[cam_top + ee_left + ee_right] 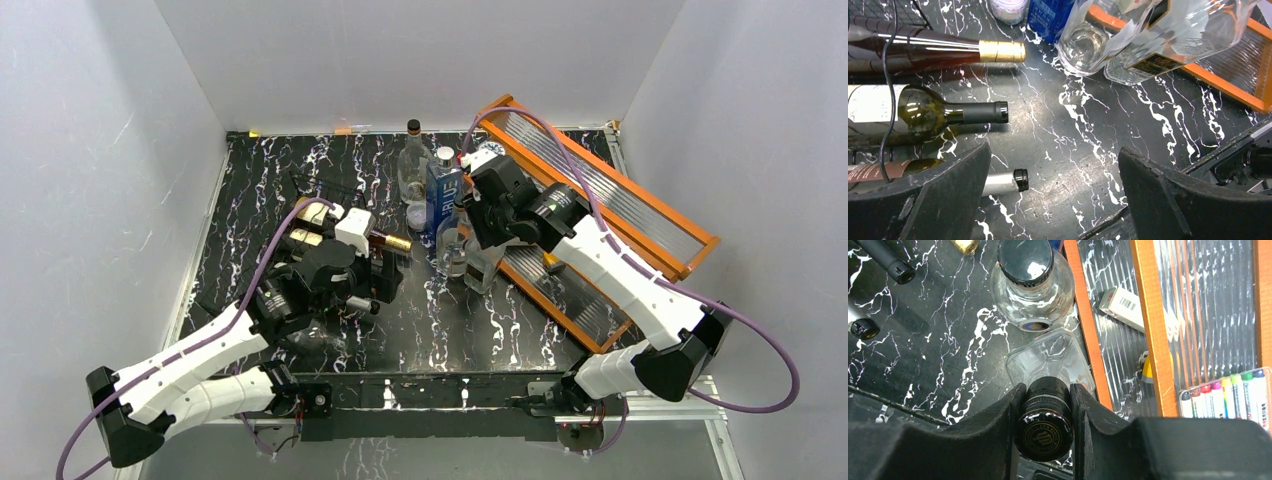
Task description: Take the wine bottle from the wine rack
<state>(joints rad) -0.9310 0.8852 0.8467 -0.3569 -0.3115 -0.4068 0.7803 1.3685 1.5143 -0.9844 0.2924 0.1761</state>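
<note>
A green, black-capped wine bottle [928, 111] lies in the wire rack [894, 60] at the tabletop's [1048, 75] left, before the splayed left pincer [1054, 150]. The right wrist view shows the right pincer [1048, 388] clamping the cap [1044, 432] of a clear bottle [1048, 357].

Our top camera sits high up behind the arms [200, 350] and looks down on the whole table [450, 330]. Our left wrist camera is low and close, looking down at the lying wine bottles [928, 107]. Our right wrist camera looks straight down (very close) on a black cap [1044, 432]. We find the orange shelf [640, 205] in all three views.
</note>
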